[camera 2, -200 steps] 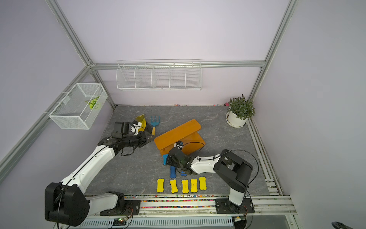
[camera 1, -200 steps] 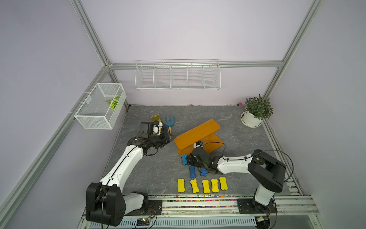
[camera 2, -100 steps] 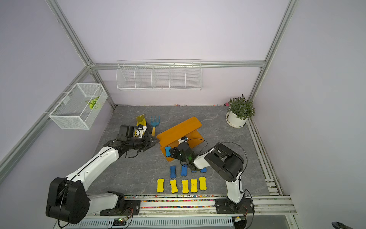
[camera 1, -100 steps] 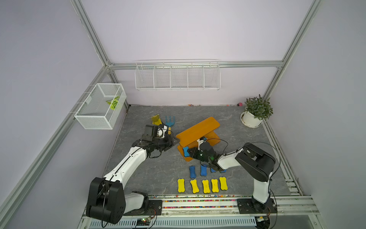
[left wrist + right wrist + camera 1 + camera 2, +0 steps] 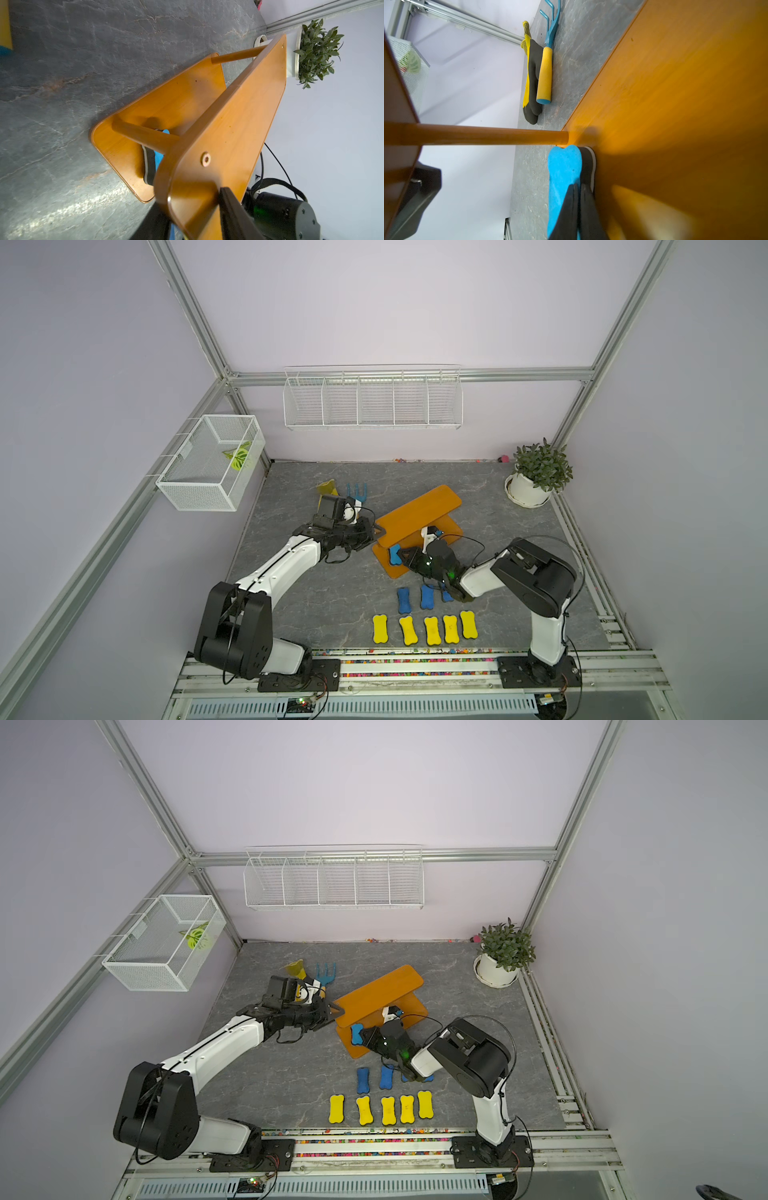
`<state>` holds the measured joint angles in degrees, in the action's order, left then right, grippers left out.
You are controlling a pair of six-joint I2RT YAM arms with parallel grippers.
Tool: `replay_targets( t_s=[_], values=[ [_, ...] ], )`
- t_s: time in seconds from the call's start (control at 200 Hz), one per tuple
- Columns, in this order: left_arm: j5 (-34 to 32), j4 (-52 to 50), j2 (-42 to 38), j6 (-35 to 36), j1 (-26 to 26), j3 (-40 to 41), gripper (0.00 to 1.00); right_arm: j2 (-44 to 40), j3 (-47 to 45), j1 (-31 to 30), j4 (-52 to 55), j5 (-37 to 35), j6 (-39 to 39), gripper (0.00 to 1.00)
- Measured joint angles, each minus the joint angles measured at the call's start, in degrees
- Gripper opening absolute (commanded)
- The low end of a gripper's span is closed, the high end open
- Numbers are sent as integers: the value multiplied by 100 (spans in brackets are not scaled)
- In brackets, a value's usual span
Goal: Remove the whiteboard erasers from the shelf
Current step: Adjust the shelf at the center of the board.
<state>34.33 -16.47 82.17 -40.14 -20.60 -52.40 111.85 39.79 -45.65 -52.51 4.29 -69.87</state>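
The shelf (image 5: 419, 508) sits in the middle of the tabletop (image 5: 316, 605). One blue eraser (image 5: 394, 554) lies on its low board, near one end, blue side up.

The right gripper (image 5: 405, 559) is just beside it. Its jaws are pressed together with nothing between them. Their tips are right against that eraser.

The left gripper (image 5: 376, 531) is at the end of the top board. The end of the board is between its jaws, one above and one below. I cannot tell if they squeeze it.

Five yellow erasers (image 5: 432, 630) lie in a row on the tabletop near the front edge. Just behind them lie two blue erasers (image 5: 404, 600), side by side. More blue peeks out from under the right arm.

A yellow glove (image 5: 532, 83) and a blue rake (image 5: 545, 72) lie together past the shelf.
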Motion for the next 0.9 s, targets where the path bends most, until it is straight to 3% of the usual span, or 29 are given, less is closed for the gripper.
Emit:
replay_targets(
  t_s=[0.2, 0.265, 0.63, 0.9],
  values=[
    [24, 181, 210, -179, -50, -243, 8, -140, -162, 31, -92, 72, -90, 0],
    [-57, 181, 297, -186, -87, -345, 4, -260, -203, 31, -83, 103, -92, 0],
    [-699, 136, 761, -313, -164, -852, 0, -544, -188, 59, 214, 439, -127, 0],
    [-1384, 208, 1292, -310, -168, -1482, 0, -1207, -190, -101, 1156, 407, -31, 0]
  ],
)
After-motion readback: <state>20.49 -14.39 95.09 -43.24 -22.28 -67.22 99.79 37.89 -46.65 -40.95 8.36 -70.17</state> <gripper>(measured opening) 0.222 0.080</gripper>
